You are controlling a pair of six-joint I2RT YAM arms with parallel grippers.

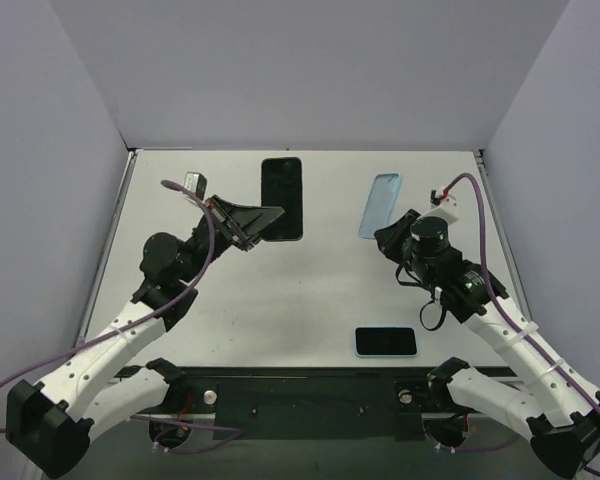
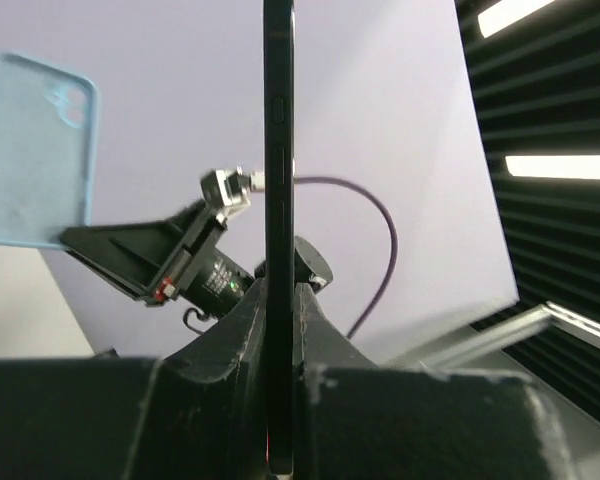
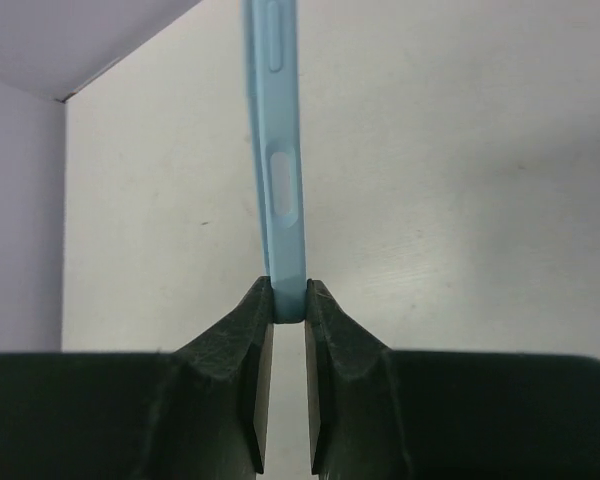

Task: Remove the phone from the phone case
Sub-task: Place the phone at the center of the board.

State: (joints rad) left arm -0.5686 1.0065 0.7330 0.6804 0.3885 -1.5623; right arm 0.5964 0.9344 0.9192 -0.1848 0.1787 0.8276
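The left arm (image 1: 110,350) and right arm (image 1: 525,345) have white links, black joints and black wedge-shaped fingers (image 3: 242,380). A purple cable (image 2: 392,240) follows each, with perhaps a red tag.

White table (image 1: 310,290), blue-rimmed phone (image 1: 386,342) near edge

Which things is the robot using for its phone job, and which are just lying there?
For the job:
black phone, held by the left gripper
blue case, held by the right gripper

Just lying about:
other phone with a blue rim, flat on the table near the arm bases
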